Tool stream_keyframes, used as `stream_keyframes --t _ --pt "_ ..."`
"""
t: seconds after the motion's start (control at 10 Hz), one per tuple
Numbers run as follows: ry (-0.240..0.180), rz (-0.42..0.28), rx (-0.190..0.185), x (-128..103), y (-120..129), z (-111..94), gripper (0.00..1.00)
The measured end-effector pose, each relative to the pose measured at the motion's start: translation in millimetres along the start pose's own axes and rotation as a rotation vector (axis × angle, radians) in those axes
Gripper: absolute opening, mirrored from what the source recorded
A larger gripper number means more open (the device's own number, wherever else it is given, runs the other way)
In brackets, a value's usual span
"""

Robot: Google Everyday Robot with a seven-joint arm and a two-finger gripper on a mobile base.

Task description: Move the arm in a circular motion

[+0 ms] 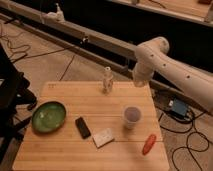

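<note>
The arm (172, 70) is cream-white, thick and tubular, with small dark dots along it. It reaches in from the right edge to a bulbous elbow (152, 50) above the table's far right corner. A short segment (142, 75) hangs down from the elbow over the table's far side. My gripper does not show; the frame shows no fingers at the end of that segment. The arm touches nothing on the table.
On the wooden table (65, 155) are a green bowl (48, 116), a black phone-like block (82, 127), a white card (104, 137), a pale cup (131, 116), an orange-red stick (148, 144) and a small white figurine-like bottle (107, 80). A black chair (10, 95) stands left; cables and a blue box (177, 107) lie on the floor.
</note>
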Motion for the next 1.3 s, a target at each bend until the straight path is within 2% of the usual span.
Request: stream_keyframes --t 0.2,0.3,0.4,0.6,0.8,1.0,1.1,1.3 --pt "0.052 0.099 -0.036 18 44 -17 0.00" --pt "0.073 0.127 -0.051 30 54 -22 0.00" --pt "0.083 0.135 -0.062 42 54 -23 0.00" --pt "0.086 0.105 -0.079 62 33 -15 0.00" --pt "0.054 0.040 -0.083 68 -3 7 0.00" --pt "0.002 -0.044 -0.067 63 -45 33 0.00" --pt "-0.008 -0.063 -0.061 60 -53 37 0.00" --pt "-0.055 -0.158 -0.026 42 -87 50 0.00"
